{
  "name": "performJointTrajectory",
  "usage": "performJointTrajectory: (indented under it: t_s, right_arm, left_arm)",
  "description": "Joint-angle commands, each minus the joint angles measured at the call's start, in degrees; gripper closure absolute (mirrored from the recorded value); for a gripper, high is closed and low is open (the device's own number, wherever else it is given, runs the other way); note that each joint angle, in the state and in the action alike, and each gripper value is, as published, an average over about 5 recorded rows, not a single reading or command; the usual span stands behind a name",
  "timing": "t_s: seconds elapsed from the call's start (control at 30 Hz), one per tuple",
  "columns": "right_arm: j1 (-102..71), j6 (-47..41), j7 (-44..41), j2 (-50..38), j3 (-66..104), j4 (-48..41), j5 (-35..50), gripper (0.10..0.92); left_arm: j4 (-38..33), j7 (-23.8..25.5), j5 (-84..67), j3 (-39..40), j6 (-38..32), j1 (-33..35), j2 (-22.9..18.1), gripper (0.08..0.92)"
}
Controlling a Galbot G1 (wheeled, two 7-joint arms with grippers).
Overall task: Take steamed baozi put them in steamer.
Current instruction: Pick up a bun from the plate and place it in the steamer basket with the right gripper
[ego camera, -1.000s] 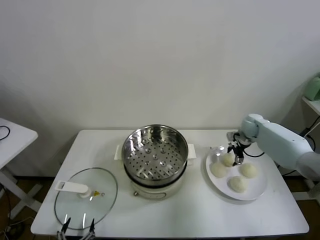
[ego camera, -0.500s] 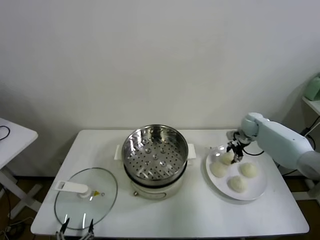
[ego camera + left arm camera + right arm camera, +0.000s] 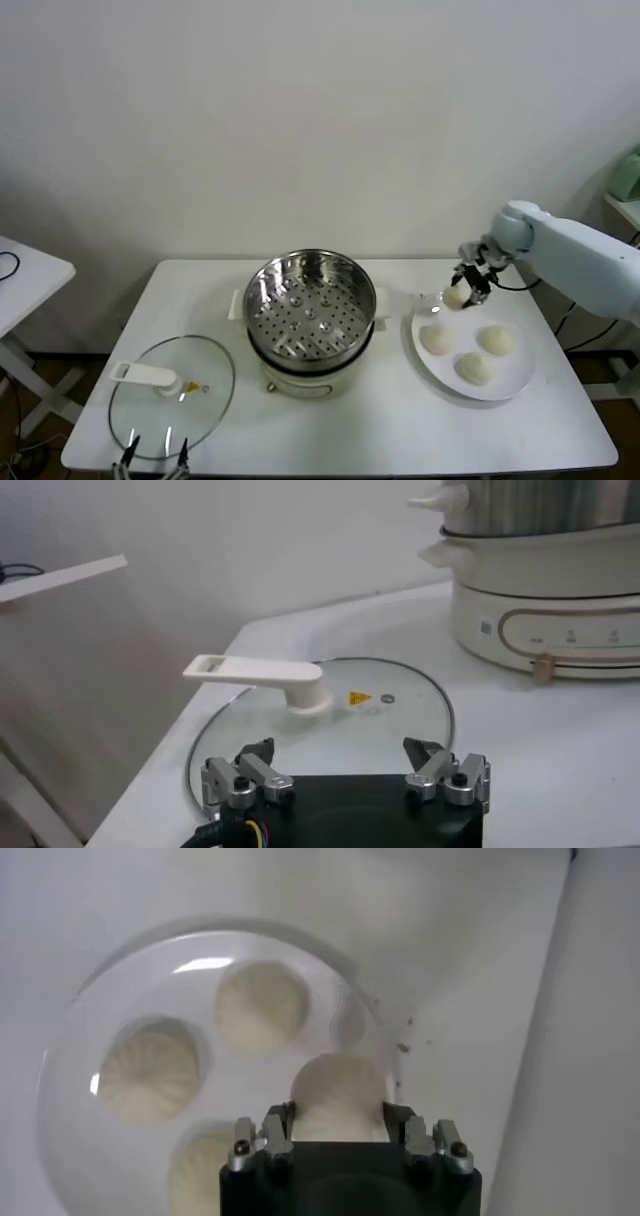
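My right gripper is shut on one cream-white baozi and holds it above the far left rim of the white plate. The wrist view shows that baozi between the fingers. Three more baozi lie on the plate; they also show below in the wrist view. The steel steamer sits on its cream pot at the table's middle, with nothing in it. My left gripper is open and parked above the glass lid at the front left.
A round glass lid with a white handle lies at the table's front left. It also fills the left wrist view, with the pot beyond. A second table's edge shows at far left.
My right gripper has lifted one baozi off the plate, rising and moving slightly toward the steamer. Three baozi stay on the plate. The left arm has not moved.
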Motion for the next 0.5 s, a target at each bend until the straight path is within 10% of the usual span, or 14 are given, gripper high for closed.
performJointTrajectory:
  t_s: [0.03,0.5]
  right_arm:
    - [17.65,6.62,0.35,0.3,-10.04,9.23,8.23,0.414]
    - [22.93,21.61,2.27,14.3,-9.94,15.8,4.59,0.414]
  left_arm:
    - [-0.58,-0.03,0.02,-0.02,0.05,0.11,0.1,0.177]
    - [-0.42,-0.46,0.75,0.23,-0.35,-0.14,-0.29,0.177]
